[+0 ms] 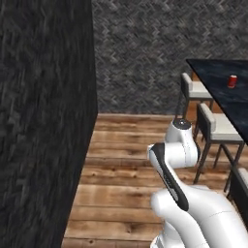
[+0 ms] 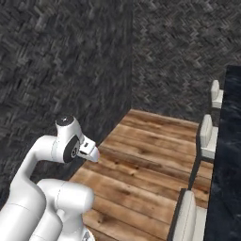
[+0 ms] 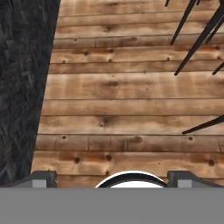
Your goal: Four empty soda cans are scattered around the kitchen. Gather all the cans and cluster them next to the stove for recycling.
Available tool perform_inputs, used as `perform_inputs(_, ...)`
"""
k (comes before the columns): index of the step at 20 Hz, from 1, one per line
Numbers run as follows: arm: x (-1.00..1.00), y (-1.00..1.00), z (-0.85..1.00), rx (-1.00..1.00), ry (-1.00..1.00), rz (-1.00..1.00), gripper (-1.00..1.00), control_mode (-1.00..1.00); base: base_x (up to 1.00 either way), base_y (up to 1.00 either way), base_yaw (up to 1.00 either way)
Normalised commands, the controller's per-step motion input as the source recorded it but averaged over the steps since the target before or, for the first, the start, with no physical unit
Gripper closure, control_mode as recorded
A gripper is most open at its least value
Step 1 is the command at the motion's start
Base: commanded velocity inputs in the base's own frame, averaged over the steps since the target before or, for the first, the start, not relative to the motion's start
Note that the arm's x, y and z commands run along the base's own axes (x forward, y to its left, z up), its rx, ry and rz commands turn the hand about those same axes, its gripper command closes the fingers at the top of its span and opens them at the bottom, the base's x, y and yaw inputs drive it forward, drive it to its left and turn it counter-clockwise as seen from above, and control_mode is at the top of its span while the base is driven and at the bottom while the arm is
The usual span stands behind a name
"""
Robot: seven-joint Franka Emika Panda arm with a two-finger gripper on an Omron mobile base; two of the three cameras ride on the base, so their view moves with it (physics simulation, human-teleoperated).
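Standing tucked over its own base, the arm is folded in a carry pose, probably so nothing swings into the wall or the chairs while the base is positioned. The gripper points down at the wood floor; its two tips sit wide apart at the bottom of the hand view with a round white-and-black shape, likely part of my own base, between them, so it's open and empty. Makes sense, no can is near enough to grab.

One red can stands upright on the dark table, well apart from the arm, off to the right in the left base view. It sits back from the near edge, with chairs lined along that side between it and the robot. I'd guess those chairs force a reach over or a drive around.

Dark textured wall close on the left, more wall ahead. In the hand view, thin black chair legs slant in at upper right.

Judgement: early stage, the can is spotted but nothing is held. Next needs the base closer to the table, then unfolding the arm. Risk: clipping a chair back on approach, or tipping the light can.
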Motion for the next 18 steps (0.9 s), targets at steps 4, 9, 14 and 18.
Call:
perform_inputs(4, 0.0, 0.0, 0.0, 0.0, 0.0, 0.0, -1.0, 1.0, 0.66, 0.0, 0.0)
perform_inputs(9, 0.0, 0.0, 0.0, 0.0, 0.0, 0.0, -1.0, 1.0, 0.65, 0.0, 0.0)
perform_inputs(14, 0.0, 0.0, 0.0, 0.0, 0.0, 0.0, -1.0, 1.0, 0.66, 0.0, 0.0)
perform_inputs(18, 0.0, 0.0, 0.0, 0.0, 0.0, 0.0, -1.0, 1.0, 0.65, 0.0, 0.0)
